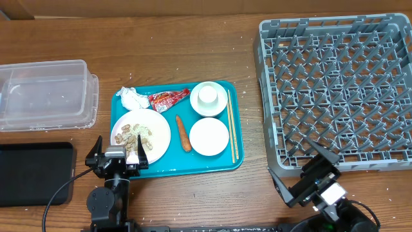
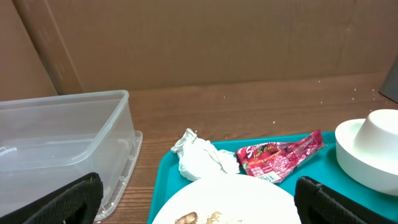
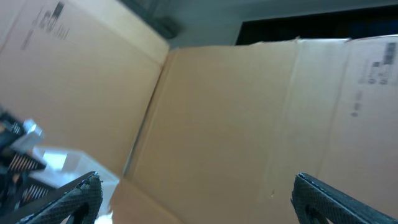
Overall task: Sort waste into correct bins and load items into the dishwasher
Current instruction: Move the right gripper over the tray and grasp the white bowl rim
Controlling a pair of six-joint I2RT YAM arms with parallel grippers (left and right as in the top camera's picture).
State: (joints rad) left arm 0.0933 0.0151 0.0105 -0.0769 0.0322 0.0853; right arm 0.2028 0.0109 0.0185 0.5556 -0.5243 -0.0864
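On the teal tray [image 1: 238,158], a round white plate [image 1: 158,125] carries pale food scraps [image 1: 132,134]. Behind the plate lie a crumpled napkin [image 1: 133,98] and a red wrapper [image 1: 168,99]. An orange carrot stick [image 1: 183,133] lies beside an empty white bowl [image 1: 209,136]. A small cup [image 1: 207,95] sits in a second bowl [image 1: 195,100], and chopsticks [image 1: 230,125] lie along the tray's right side. My left gripper [image 1: 117,153] is open at the plate's near edge, holding nothing. My right gripper [image 1: 302,170] is open at the grey dish rack's [image 1: 338,90] front left corner, tilted upward. The left wrist view shows the napkin [image 2: 200,158], wrapper [image 2: 280,155] and plate [image 2: 230,202].
The clear plastic tub [image 1: 45,95] stands at the far left, also seen as the tub [image 2: 62,143] in the left wrist view. The flat black tray [image 1: 35,173] lies in front of it. A cardboard wall [image 3: 236,112] fills the right wrist view.
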